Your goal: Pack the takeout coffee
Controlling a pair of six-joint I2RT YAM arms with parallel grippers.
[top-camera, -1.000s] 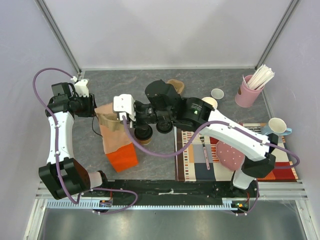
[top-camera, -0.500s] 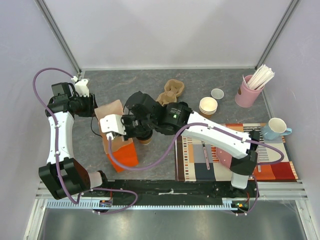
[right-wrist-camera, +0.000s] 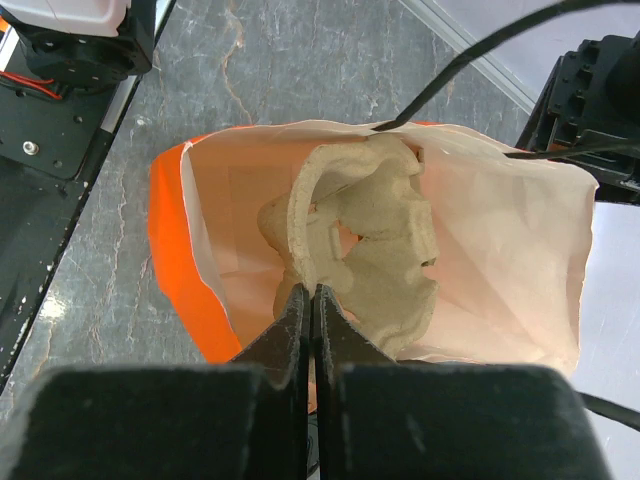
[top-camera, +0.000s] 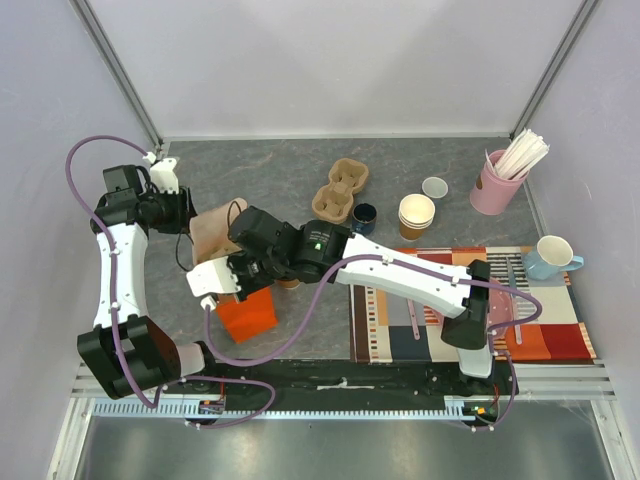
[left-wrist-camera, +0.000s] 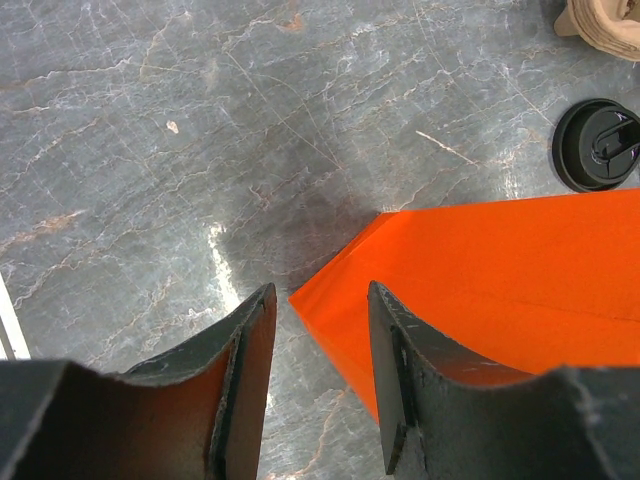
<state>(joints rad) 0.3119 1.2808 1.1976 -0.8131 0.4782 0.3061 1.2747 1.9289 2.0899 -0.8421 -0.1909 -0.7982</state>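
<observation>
The takeout coffee [top-camera: 291, 283] stands on the table just right of the orange paper bag [top-camera: 247, 312]. My right arm covers all of it but a brown sliver. In the right wrist view my right gripper [right-wrist-camera: 311, 292] is shut on the rim of a pulp cup carrier [right-wrist-camera: 372, 262], which hangs inside the bag's open mouth [right-wrist-camera: 520, 290]. My left gripper [left-wrist-camera: 320, 295] is open beside the bag's upper left rim. Its fingers stand apart above the bag's orange corner [left-wrist-camera: 480, 270], with nothing between them.
A second pulp carrier [top-camera: 340, 189] lies behind the bag, with a loose black lid [top-camera: 364, 213] [left-wrist-camera: 597, 145] beside it. Right of these are a stack of lidless cups [top-camera: 416, 214], a small clear lid [top-camera: 434, 186], a pink holder of sticks [top-camera: 497, 181], a mug [top-camera: 553, 254] and a striped mat [top-camera: 400, 320].
My right arm has come down with the carrier, from above the bag into the bag's mouth, uncovering more of the second carrier. The left arm has stayed put.
</observation>
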